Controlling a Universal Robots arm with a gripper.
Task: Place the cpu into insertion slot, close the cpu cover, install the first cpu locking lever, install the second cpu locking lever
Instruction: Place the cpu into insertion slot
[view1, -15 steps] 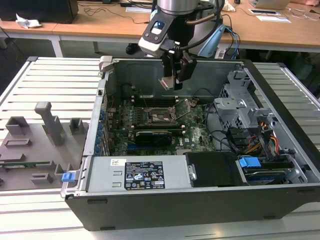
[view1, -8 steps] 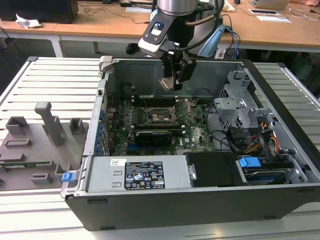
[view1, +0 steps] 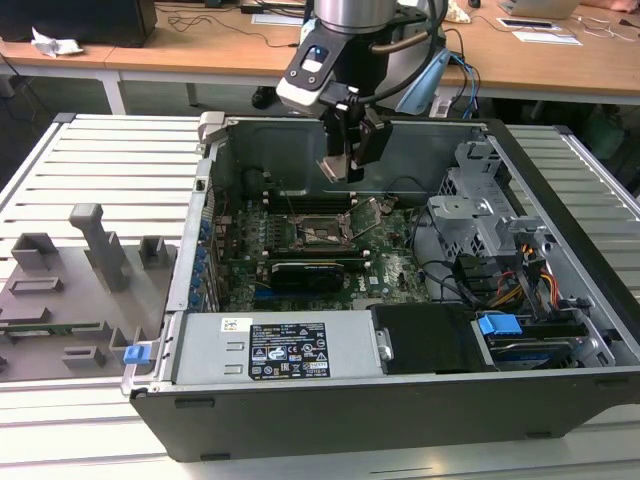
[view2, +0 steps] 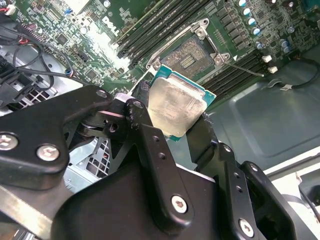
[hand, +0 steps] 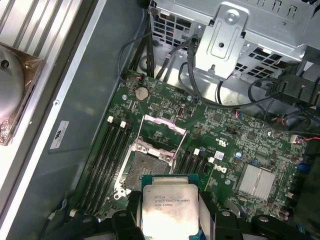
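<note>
The worktop (view1: 110, 150) was made of pale grey metal slats. Past its far edge stood long wooden desks (view1: 200, 52) with white legs. Flat white papers (view1: 545, 36) and a crumpled white paper (view1: 50, 43) lay on them. The light was bright and even.

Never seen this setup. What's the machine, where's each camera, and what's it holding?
One robot arm with a two-fingered hand hangs over an open desktop computer case lying on a slatted metal table. The exterior view is a camera off the arm, looking over the whole table. Both wrist views ride on the arm and look past the hand at the green motherboard. The hand is shut on the cpu, a flat square chip, held above the board. On the board is the insertion slot, with nothing in it, and the cpu cover swung open. A grey fixture tray sits on the exterior view's left.
</note>
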